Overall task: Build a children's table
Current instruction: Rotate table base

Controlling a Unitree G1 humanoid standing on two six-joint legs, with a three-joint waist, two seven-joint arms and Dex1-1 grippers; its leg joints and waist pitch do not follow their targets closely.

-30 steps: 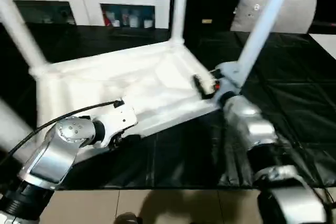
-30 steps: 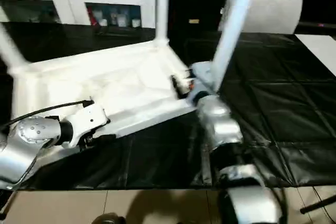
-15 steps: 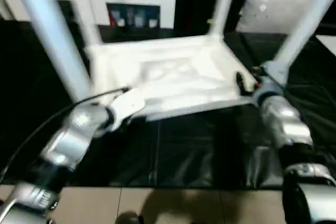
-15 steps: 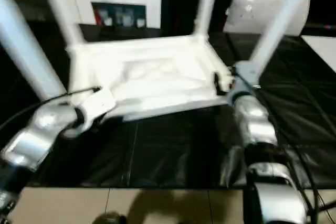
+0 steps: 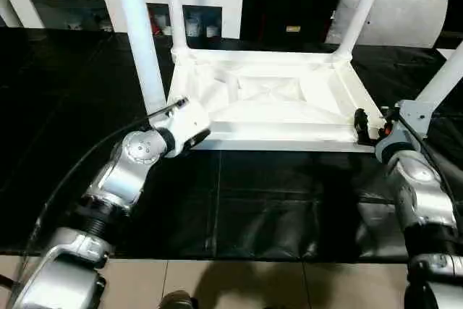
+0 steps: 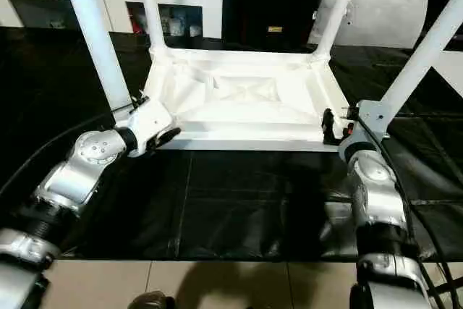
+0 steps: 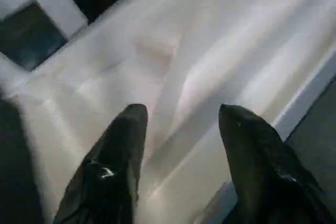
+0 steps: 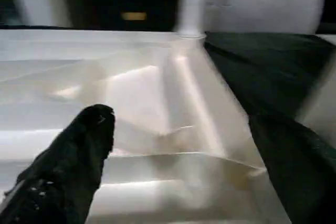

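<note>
Tabletop [image 5: 268, 103] lies upside down on the black work table [image 5: 239, 200], ribs up, near the middle. All four legs [image 5: 137, 34] are socketed and standing upright.

Left eye view: left gripper [image 5: 194, 129] sits at the tabletop's near-left corner, at the foot of that leg. Right gripper [image 5: 362, 127] sits at the near-right corner, against the rim.

Left wrist view: black fingers [image 7: 113, 161] are apart, white rim plastic between and beyond them. Not closed on anything I can see.

Right wrist view: one finger [image 8: 79, 150] over the ribbed underside, the other off to the far side, so spread too. Contact is unclear.

Handling guess: hollow moulded plastic, so light and fairly stiff, but glossy and likely slippery. The legs act as levers and could rack in their sockets. Best hold is the rim wall close to the corner sockets, both sides at once. Avoid mid-leg.
</note>
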